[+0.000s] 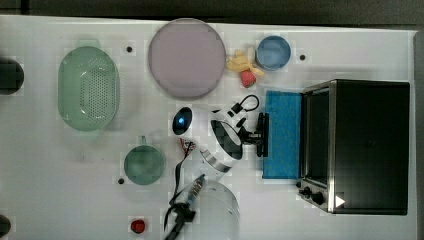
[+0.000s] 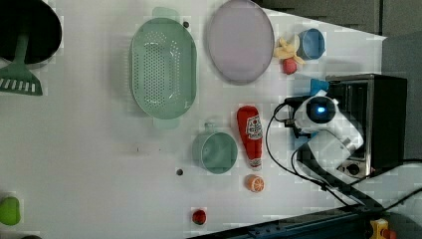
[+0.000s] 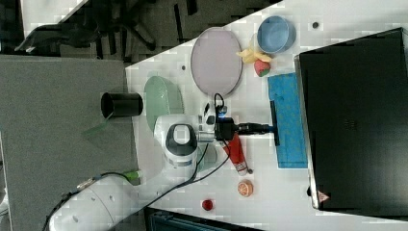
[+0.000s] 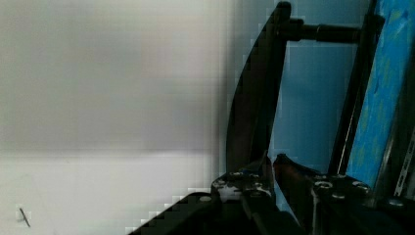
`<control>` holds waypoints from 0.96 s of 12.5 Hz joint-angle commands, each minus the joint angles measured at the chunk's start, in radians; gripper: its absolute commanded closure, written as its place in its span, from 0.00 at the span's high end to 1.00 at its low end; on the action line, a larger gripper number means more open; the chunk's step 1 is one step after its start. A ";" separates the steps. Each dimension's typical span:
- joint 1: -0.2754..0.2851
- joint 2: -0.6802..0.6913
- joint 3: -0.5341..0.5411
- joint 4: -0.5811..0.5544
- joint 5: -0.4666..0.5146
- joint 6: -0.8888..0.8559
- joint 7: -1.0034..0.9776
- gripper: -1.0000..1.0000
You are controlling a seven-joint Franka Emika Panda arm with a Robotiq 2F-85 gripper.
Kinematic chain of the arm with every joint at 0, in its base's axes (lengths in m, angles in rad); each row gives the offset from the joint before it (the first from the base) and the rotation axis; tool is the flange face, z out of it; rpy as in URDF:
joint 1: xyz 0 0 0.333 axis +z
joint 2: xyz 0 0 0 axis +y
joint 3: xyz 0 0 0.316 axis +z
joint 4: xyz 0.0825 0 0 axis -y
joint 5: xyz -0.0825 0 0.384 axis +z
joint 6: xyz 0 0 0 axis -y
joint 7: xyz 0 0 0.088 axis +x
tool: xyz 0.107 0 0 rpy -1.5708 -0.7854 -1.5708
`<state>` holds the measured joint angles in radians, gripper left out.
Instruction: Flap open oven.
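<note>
- The surface (image 1: 45, 165) is flat, white and matte, with a few small dark dots set into it.
- The oven (image 1: 370, 145) is a boxy black metal case with a silver front frame. It stands at the top view's right edge, with its front facing the top view's left and its long axis running up and down the picture.
- The oven's door (image 1: 282, 134) is a blue-tinted glass panel. It lies folded down almost flat on the surface in front of the cavity, hinged at the oven's base.
- The robot arm (image 1: 215, 150) is made of rounded, glossy white segments with a dark cable running along it.
- A round, flat, pale mauve plate (image 1: 186, 57) lies near the far edge.
- An oval green plastic colander (image 1: 89, 89) is full of small perforations.
- The black bar handle (image 1: 262, 134) is a straight rod along the door's free edge, parallel to the oven's front.
- The gripper (image 1: 256, 135) is black and points at the oven. Its jaws are closed around the handle's middle.
- A green mug (image 1: 144, 164) and a blue cup (image 1: 273, 52) are both round.
- Two black knobs (image 1: 311, 194) sit at the front frame's lower end in the top view.
</note>
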<state>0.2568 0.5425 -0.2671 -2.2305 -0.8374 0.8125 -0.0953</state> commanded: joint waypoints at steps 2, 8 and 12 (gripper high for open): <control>0.039 0.033 -0.002 0.052 -0.024 -0.029 0.084 0.17; 0.032 -0.056 -0.017 0.053 0.045 0.036 0.084 0.17; 0.020 -0.213 -0.018 0.053 0.276 0.034 0.084 0.17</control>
<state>0.2781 0.3958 -0.2830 -2.2012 -0.5444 0.8252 -0.0653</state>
